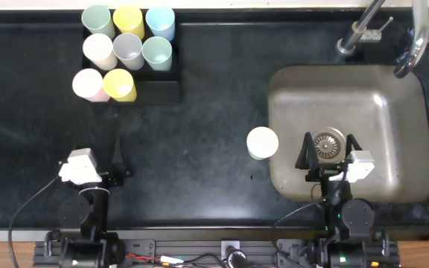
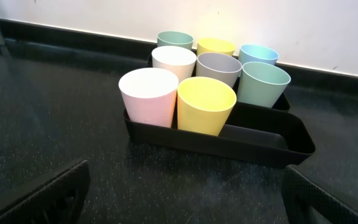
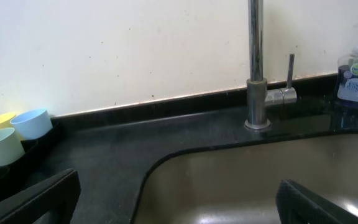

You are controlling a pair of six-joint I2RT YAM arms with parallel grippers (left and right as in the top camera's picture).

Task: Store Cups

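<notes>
Eight smooth, tapered pastel cups point(image 2: 207, 102) stood upright in a black rectangular tray point(image 2: 253, 146) on the dark speckled tabletop point(image 2: 55, 112). The top view showed a lone white cup point(image 1: 262, 142) just beside the steel sink point(image 1: 393, 97). The left end effector point(image 2: 179, 199) and right end effector point(image 3: 179, 199) gaped wide, empty.

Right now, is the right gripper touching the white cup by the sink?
Apart. The top view shows the white cup on the counter beside the sink, with sink rim visible between it and the open right gripper.
</notes>
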